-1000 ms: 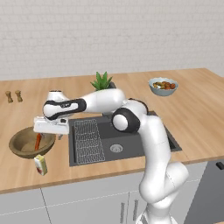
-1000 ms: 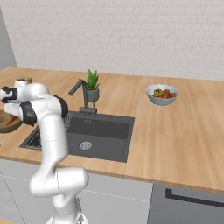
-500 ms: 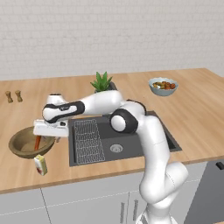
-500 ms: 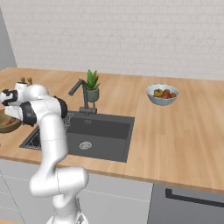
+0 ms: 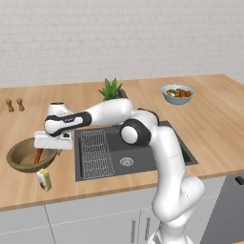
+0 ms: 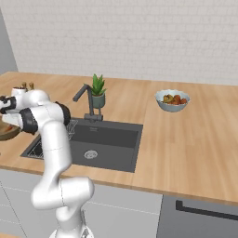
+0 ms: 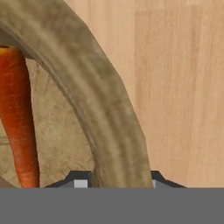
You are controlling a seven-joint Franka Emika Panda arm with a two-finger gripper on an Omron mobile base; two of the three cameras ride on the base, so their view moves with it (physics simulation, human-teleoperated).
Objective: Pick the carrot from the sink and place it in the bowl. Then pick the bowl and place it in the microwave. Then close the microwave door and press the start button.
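The brown wooden bowl [image 5: 21, 157] sits on the counter left of the dark sink [image 5: 143, 147]. The orange carrot [image 5: 38, 155] lies slanted inside it, its thick end towards the back wall; the hand view shows the carrot [image 7: 19, 113] left of the bowl's thick rim [image 7: 96, 109]. My gripper [image 5: 53, 150] hangs low over that right rim, open, and in the hand view the gripper [image 7: 117, 181] has one fingertip on each side of the rim, the carrot outside them. The microwave and its door are out of view.
A small carton [image 5: 44, 179] stands in front of the bowl near the counter edge. Two shakers [image 5: 14, 105] stand far left. A wire rack [image 5: 95, 152] lies in the sink's left half. A potted plant [image 5: 111, 89], a faucet [image 6: 86, 100] and a grey-blue food bowl [image 5: 177, 93] lie behind.
The hand has sunk slightly and edged left over the bowl's right rim. The carrot stays leaning inside the bowl.
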